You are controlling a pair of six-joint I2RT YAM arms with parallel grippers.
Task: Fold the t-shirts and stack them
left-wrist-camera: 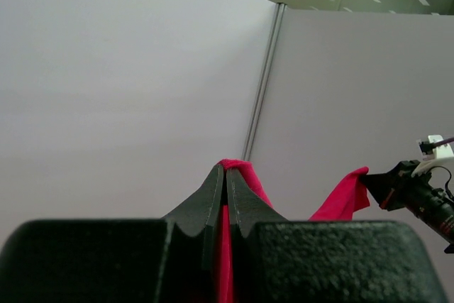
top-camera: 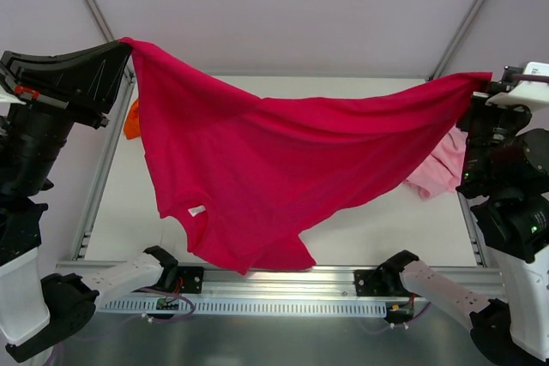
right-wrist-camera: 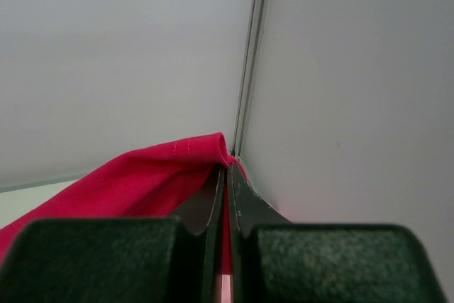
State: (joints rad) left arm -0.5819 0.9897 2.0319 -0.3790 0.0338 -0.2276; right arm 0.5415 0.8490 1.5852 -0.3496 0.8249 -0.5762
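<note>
The limp, light crimson red cloth t-shirt (top-camera: 257,169) hangs stretched above the white tabletop (top-camera: 386,237) (its middle sags freely). The left jaws and right jaws are closed on opposite edges, likely the best holds for such soft cloth.

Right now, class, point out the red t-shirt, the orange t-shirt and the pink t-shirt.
red t-shirt (top-camera: 274,169), top external view, middle of the cloth.
orange t-shirt (top-camera: 130,123), top external view, visible left edge.
pink t-shirt (top-camera: 442,169), top external view, crumpled visible part.
</note>
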